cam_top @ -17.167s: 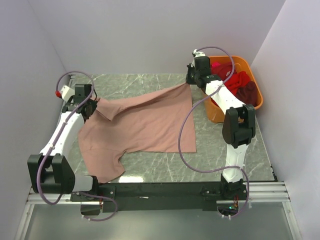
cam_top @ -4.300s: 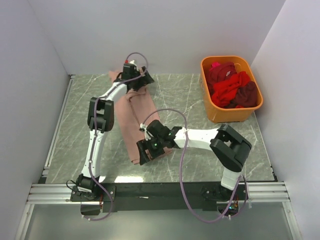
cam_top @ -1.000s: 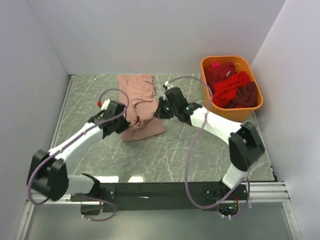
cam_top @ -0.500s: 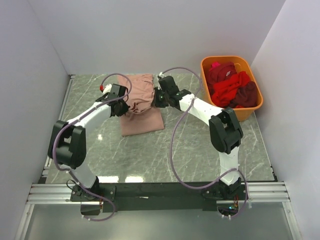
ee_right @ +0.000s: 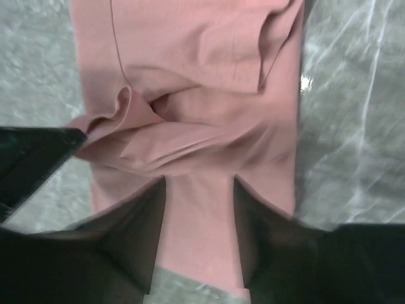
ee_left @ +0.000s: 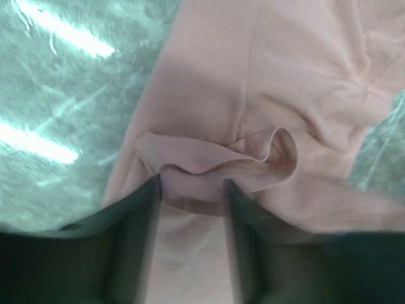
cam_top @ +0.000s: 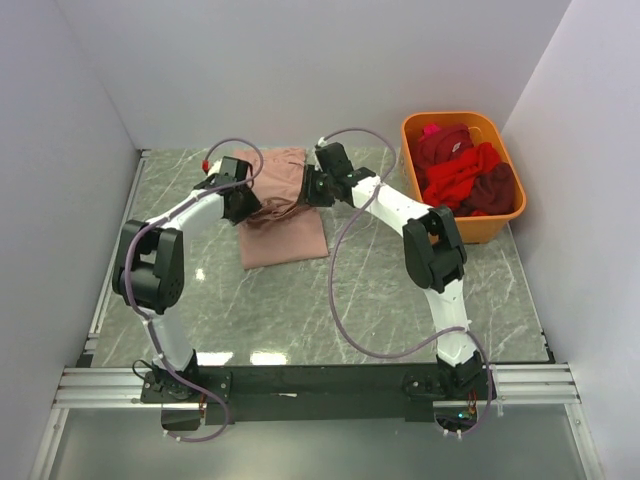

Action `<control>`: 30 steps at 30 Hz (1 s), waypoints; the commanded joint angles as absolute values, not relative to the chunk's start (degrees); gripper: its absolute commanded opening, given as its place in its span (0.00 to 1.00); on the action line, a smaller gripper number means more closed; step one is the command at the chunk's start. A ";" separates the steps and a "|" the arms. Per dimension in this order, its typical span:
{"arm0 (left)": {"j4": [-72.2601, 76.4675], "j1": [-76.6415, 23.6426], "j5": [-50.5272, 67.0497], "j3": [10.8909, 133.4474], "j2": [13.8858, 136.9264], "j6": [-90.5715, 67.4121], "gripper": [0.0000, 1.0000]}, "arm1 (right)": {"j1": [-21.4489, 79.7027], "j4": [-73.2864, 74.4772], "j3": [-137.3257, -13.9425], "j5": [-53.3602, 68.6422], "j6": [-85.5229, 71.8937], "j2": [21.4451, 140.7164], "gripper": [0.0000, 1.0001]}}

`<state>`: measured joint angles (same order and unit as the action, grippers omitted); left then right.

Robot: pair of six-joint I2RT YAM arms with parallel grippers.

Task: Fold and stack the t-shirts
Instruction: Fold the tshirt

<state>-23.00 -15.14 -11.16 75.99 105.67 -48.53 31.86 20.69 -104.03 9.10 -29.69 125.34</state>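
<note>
Top external: folded salmon-pink t-shirt (cam_top: 286, 236)

— What sort of place is this?
— A robot lab cell. Plain white panels (cam_top: 300, 70) box in a marble-patterned bench (cam_top: 300, 300).
— Anything else?
— The cabled left arm (cam_top: 185, 215) and right arm (cam_top: 395, 205) rise from an aluminium rail (cam_top: 540, 382) at its near edge.
</note>
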 commanded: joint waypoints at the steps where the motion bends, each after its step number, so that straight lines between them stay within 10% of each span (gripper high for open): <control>1: -22.67 -14.50 -11.16 79.54 104.69 -48.16 0.65 | 30.15 22.41 -110.38 11.42 -30.23 126.82 0.57; 2: -22.68 -14.50 -11.42 79.45 104.07 -48.08 0.82 | 30.23 22.33 -110.48 11.95 -30.06 126.57 0.74; 5: -21.89 -14.50 -11.95 77.35 100.56 -47.37 0.99 | 30.15 20.58 -106.72 12.83 -29.36 123.85 0.86; 17: -10.21 -14.85 4.89 60.39 90.26 -46.58 1.00 | 30.59 9.25 -77.53 18.62 -30.23 107.32 0.89; 30: -8.26 -15.12 6.77 69.51 105.27 -45.53 1.00 | 36.47 2.72 -71.27 22.76 -26.28 106.34 0.89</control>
